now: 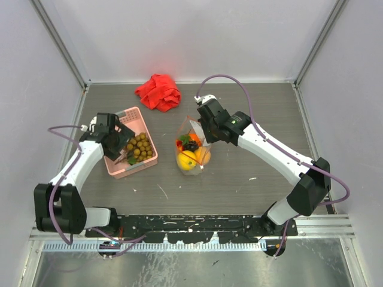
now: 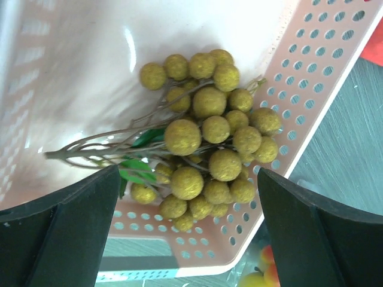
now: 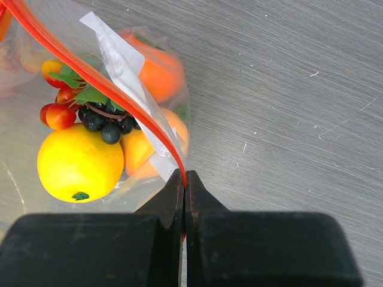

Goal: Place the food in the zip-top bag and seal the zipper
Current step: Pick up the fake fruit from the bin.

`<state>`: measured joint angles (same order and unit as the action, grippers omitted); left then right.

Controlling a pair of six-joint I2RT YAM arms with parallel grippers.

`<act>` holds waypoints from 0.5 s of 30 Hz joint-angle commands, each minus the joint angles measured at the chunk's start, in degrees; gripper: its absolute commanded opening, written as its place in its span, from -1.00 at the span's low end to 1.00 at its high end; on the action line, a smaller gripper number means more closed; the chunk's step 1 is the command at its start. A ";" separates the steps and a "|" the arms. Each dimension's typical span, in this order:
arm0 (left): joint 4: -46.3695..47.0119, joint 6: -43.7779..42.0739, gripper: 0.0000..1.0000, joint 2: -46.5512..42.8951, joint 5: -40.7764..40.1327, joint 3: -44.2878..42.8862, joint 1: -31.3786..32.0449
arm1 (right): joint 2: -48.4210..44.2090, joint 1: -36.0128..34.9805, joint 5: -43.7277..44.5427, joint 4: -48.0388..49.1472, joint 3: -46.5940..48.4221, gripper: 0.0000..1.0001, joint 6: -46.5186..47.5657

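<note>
The clear zip-top bag (image 1: pixel 192 149) lies mid-table with a yellow lemon (image 3: pixel 75 162), an orange (image 3: pixel 157 75), red berries (image 3: pixel 58 115) and dark berries (image 3: pixel 108 124) inside. My right gripper (image 3: pixel 184 179) is shut on the orange-red zipper strip (image 3: pixel 90 73) at the bag's mouth and holds that edge up. The olive-brown grapes (image 2: pixel 206 134) lie in the pink basket (image 2: pixel 311 89). My left gripper (image 2: pixel 188 203) is open just above the grapes, its fingers (image 2: pixel 78 221) either side of the bunch and apart from it.
A red cloth (image 1: pixel 158 92) lies at the back of the table. The pink basket (image 1: pixel 119 168) sits left of the bag. Metal frame posts stand at the table's back corners.
</note>
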<state>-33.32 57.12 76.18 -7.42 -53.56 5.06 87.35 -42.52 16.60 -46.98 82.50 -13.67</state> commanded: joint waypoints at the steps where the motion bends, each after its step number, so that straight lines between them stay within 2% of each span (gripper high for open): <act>1: -2.34 2.28 0.96 -7.97 0.86 5.22 -3.92 | -2.63 0.16 -0.01 2.22 0.23 -0.99 0.49; 9: -0.50 15.67 0.96 -6.28 -2.65 8.32 -5.59 | -2.62 0.16 -1.18 2.51 0.47 -0.99 0.64; 15: -1.60 22.92 0.68 0.69 -6.34 6.87 -5.59 | -2.24 0.17 -1.34 2.51 0.38 -0.99 0.87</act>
<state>-34.59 73.32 73.93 -9.21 -45.32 -0.38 87.35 -42.52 15.51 -46.65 82.50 -13.63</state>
